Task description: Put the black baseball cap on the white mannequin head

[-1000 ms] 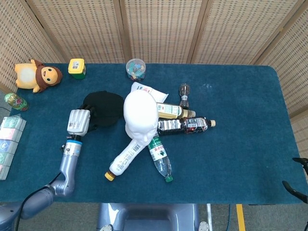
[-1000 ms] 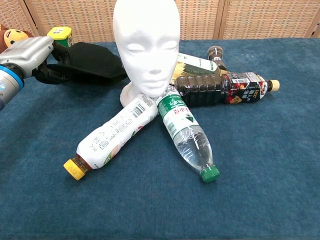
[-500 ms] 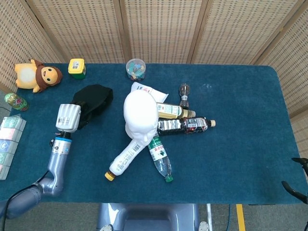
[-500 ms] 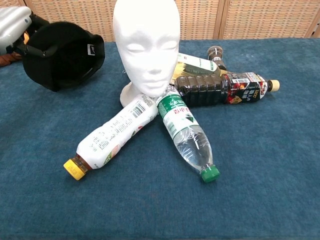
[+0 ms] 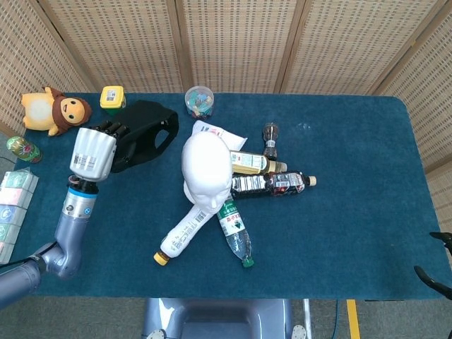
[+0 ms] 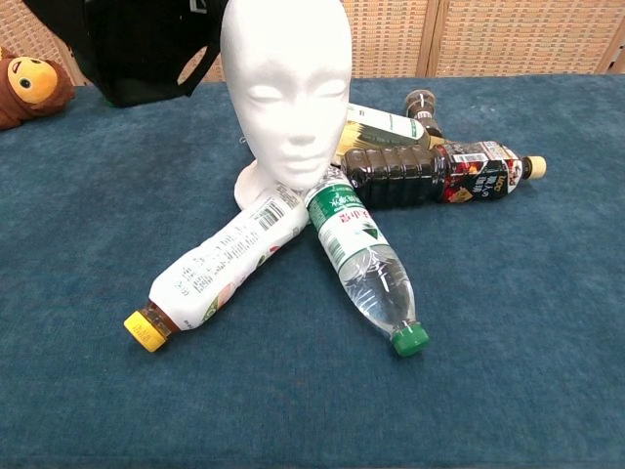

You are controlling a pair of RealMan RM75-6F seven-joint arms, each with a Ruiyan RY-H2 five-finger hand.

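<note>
My left hand [image 5: 95, 152] holds the black baseball cap [image 5: 145, 134] up in the air, left of the white mannequin head [image 5: 206, 169]. In the chest view the cap [image 6: 137, 49] hangs at the top left, beside and slightly behind the mannequin head [image 6: 285, 93], with its lower edge well above the cloth. The hand itself is out of that view. The mannequin head stands upright in the middle of the table, facing me, bare. My right hand shows only at the right edge of the head view.
Several bottles lie around the mannequin's base: a white-labelled one [image 5: 185, 233], a green-capped one [image 5: 235, 234], a dark one [image 5: 272, 183] and a yellow one [image 5: 251, 163]. A plush monkey [image 5: 53, 111], yellow box [image 5: 113, 99] and round tub [image 5: 200, 101] stand at the back left. Boxes [image 5: 13, 212] line the left edge.
My left hand has lifted the cap off the table and carried it up and back, then a little rightward toward the mannequin head. In the chest view the cap rose to the top edge.
</note>
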